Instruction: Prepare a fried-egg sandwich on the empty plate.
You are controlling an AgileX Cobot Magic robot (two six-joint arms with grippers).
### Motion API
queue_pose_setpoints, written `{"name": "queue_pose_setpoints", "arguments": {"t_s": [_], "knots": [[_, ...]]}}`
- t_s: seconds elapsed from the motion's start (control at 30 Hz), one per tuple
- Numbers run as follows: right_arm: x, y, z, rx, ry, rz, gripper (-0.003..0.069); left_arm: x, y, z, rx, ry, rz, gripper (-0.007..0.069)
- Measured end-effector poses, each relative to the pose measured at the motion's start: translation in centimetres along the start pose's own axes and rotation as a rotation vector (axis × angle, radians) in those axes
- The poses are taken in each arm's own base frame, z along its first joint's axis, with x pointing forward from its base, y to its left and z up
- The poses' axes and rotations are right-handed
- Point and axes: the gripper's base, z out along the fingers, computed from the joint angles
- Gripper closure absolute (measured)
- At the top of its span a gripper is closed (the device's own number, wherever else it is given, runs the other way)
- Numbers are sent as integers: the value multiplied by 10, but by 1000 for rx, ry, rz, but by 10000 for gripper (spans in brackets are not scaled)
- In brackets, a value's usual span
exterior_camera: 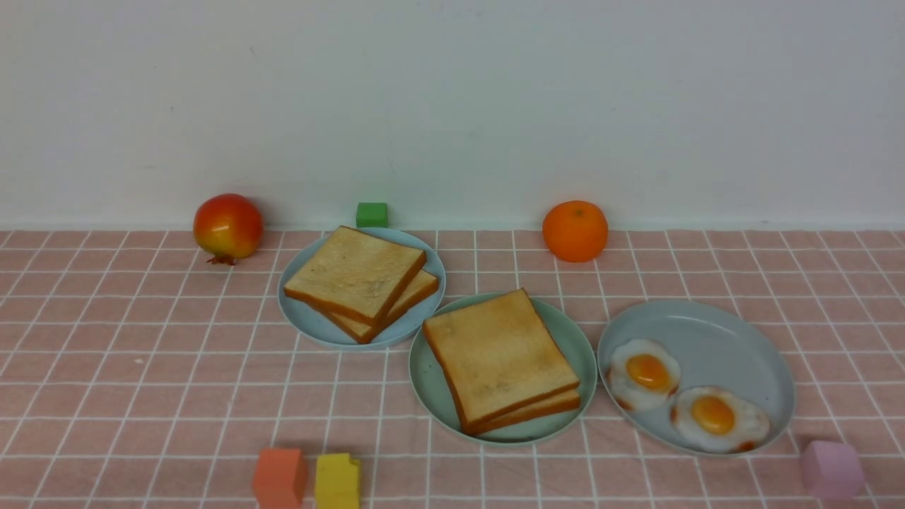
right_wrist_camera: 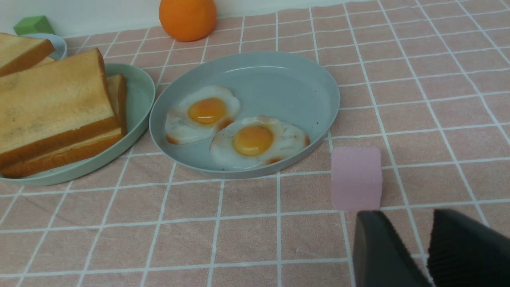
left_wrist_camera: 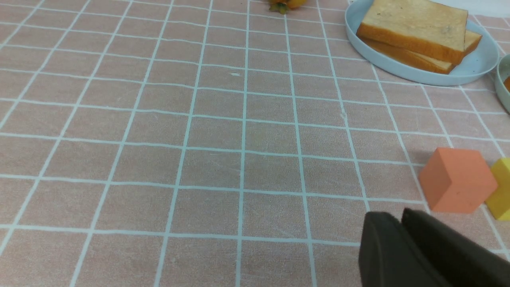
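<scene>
the round mint-green plastic plate (exterior_camera: 581, 344) sits mid-table between a pale-blue plate (exterior_camera: 305, 316) with two toast slices (exterior_camera: 355, 273) and a grey-blue plate (exterior_camera: 714, 332) with two fried eggs (exterior_camera: 643, 372). on the mint-green plate lie two square golden-brown toast slices with darker crusts (exterior_camera: 498, 353), stacked one on the other, the upper one shifted slightly off the lower. whether an egg lies between them cannot be told; none shows at the edges.

neither arm appears in the front view. the left gripper (left_wrist_camera: 398, 223) hovers over bare pink checked cloth, near an orange foam block (left_wrist_camera: 454, 179) and a yellow block (left_wrist_camera: 503, 187); its fingers look nearly pressed together, holding nothing. the right gripper (right_wrist_camera: 402, 225) hangs just beside a pink foam cube (right_wrist_camera: 356, 177), its fingers spread with a clear gap and empty.

judging by their look, the toast slices are light, spongy foam-like props: thick enough to pinch across one crust edge, but likely to flex or sag if squeezed hard or held at a corner. the eggs look thin, floppy and smooth, probably rubbery; the raised yolk (right_wrist_camera: 253, 140) or a free white edge away from the plate's wall seems the surest place to pinch, since the flat rim of the white hugs the plate.
</scene>
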Motion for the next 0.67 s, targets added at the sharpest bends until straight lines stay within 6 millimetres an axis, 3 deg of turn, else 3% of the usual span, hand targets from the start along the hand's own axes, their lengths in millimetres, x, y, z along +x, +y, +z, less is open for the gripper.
{"name": "queue_pose_setpoints", "arguments": {"t_s": [0.67], "knots": [[0, 0, 0, 0, 0, 0, 422, 0, 0, 0, 0, 0, 0, 505]]}}
